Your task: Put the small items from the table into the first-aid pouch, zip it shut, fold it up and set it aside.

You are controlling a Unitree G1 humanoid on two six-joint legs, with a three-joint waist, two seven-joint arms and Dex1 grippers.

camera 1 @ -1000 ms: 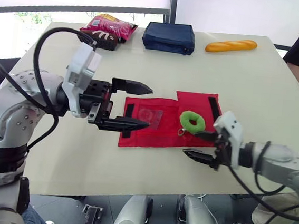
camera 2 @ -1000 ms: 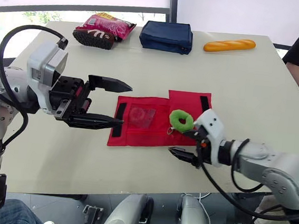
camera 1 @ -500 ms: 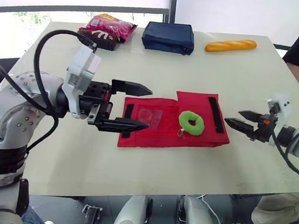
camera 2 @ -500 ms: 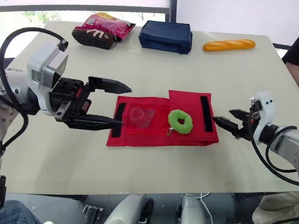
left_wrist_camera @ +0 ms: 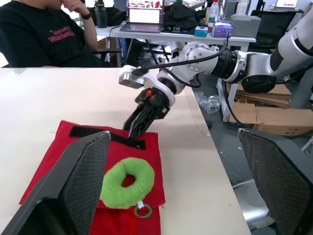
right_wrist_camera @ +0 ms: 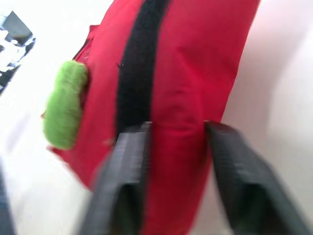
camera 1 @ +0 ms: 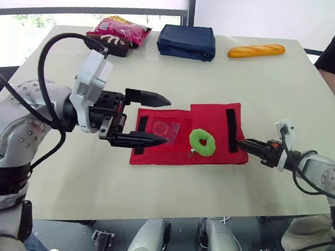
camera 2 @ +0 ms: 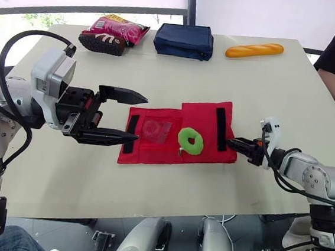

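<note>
My right claw (camera 1: 241,144), narrow around the right edge of the pouch (camera 1: 174,150), may shove it and tip off the green ring (camera 1: 194,139); my left claw (camera 1: 168,121) hangs wide.

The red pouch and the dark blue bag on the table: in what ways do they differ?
The red pouch lies opened out flat and thin; the dark blue bag is thick and compact. The red pouch carries a green ring and black strips; the dark blue bag has nothing on top. Both are rectangular cloth cases.
</note>
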